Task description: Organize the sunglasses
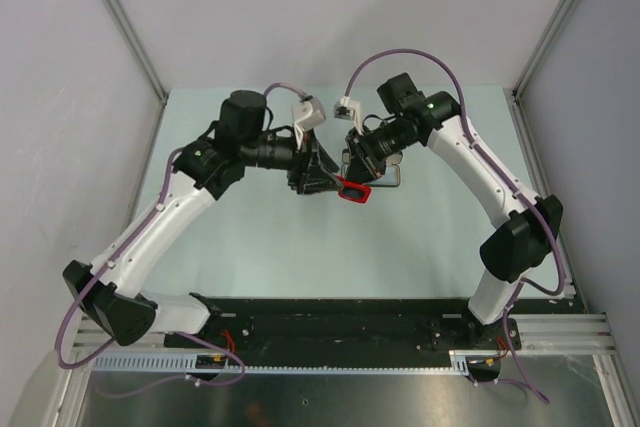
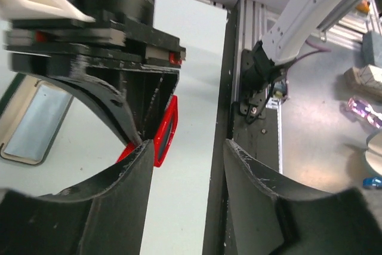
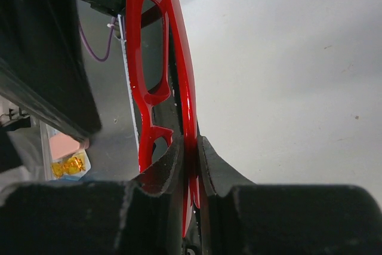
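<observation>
Right tool is pinching the thin red-framed dark-lensed sunglasses tightly over the pale bench; left tool is gaping wide, gripping nothing, just beside them.

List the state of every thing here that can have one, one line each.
sunglasses, clamped by the red frame, standing on edge; whether folded, cannot tell.
right gripper, fingers shut on the sunglasses.
left gripper, fingers open, holding nothing.
</observation>
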Controlling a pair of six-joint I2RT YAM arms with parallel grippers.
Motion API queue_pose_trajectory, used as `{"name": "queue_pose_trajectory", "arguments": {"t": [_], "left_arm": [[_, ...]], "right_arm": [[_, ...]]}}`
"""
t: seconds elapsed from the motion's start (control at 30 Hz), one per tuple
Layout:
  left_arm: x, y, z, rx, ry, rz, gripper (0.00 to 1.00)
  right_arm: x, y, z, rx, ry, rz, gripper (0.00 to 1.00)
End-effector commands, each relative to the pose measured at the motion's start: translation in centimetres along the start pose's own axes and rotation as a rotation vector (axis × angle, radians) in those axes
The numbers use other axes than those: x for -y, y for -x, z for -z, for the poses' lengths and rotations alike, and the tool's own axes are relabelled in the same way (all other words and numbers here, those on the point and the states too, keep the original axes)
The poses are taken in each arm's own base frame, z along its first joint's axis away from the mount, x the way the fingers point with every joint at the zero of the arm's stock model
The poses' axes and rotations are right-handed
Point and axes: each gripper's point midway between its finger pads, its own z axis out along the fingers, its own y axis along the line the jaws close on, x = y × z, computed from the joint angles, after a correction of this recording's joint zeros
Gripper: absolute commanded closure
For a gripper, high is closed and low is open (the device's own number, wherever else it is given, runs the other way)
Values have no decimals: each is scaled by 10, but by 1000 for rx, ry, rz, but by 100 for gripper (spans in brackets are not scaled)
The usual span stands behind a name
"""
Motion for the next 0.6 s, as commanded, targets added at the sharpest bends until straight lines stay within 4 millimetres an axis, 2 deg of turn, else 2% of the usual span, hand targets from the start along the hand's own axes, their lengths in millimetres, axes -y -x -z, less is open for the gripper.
{"name": "queue_pose_trajectory", "arguments": {"t": [0.0, 0.13, 0.27, 0.37, 0.57], "left_arm": [[0, -23, -15, -115, 20, -94, 46], [-3, -47, -16, -206, 67, -101, 48], [-6, -52, -7, -260, 111, -129, 48], [-14, -68, -9, -331, 130, -108, 49], [0, -94, -17, -403, 57, -80, 52]], "right_arm": [[-20, 2, 9, 14, 1, 31, 100], [-16, -12, -2, -13, 12, -31, 100], [-17, -29, -14, -57, 31, -89, 100], [-20, -34, -19, -77, 53, -115, 100], [-20, -38, -26, -105, 57, -121, 100]]}}
